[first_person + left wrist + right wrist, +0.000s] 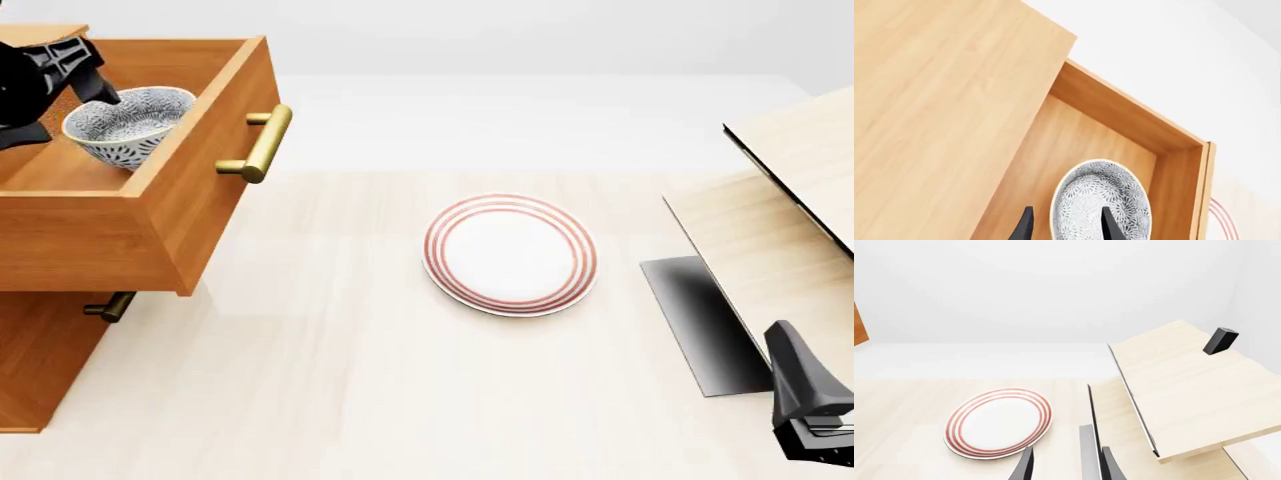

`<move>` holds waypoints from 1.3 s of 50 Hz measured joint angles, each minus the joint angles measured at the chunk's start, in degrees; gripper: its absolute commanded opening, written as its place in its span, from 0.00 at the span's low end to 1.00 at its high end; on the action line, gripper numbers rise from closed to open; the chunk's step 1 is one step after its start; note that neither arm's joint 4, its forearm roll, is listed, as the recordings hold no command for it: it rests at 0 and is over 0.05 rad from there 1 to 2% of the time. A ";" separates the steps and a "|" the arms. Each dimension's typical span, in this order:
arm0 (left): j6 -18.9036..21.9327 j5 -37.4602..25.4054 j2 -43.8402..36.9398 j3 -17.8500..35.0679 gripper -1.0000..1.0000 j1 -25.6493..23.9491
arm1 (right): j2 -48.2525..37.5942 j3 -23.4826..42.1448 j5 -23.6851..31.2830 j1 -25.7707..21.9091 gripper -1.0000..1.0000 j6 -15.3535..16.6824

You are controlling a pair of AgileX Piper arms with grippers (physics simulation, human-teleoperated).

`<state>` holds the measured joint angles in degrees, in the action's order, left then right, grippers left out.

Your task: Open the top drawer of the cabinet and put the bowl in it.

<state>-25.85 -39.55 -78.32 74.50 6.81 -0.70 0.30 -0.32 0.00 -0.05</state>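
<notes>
Open top drawer (200, 190) walls ring bowl (130, 125); only overhead access.

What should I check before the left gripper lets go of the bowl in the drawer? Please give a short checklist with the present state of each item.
1. The top drawer is pulled out far enough: ok, its inside is exposed.
2. The bowl is above the inside of the drawer: ok, both views show it within the walls.
3. The bowl rests on the drawer floor: cannot tell, it looks tilted and raised.
4. The left gripper has its fingers astride the bowl's rim: ok.
5. The right gripper is away from the cabinet: ok, it is over by the plate.
</notes>
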 measured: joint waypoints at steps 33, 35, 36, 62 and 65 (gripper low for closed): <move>2.90 -6.75 10.16 -1.04 1.00 -0.80 | 0.00 0.00 0.00 0.00 1.00 0.00; 3.04 -7.15 10.86 -1.14 1.00 -0.92 | 0.00 0.00 0.00 0.00 1.00 -0.01; 3.11 -7.37 11.22 -1.18 1.00 -0.97 | 0.00 0.00 0.00 0.00 1.00 0.00; 6.31 -12.46 20.81 -2.28 1.00 -2.52 | 0.00 0.00 0.00 0.00 1.00 0.00; 6.93 -13.25 21.93 -1.95 1.00 -2.69 | 0.00 0.00 0.00 0.00 1.00 0.00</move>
<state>-18.92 -52.80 -56.40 72.55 4.12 -0.70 0.30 -0.32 -0.01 -0.05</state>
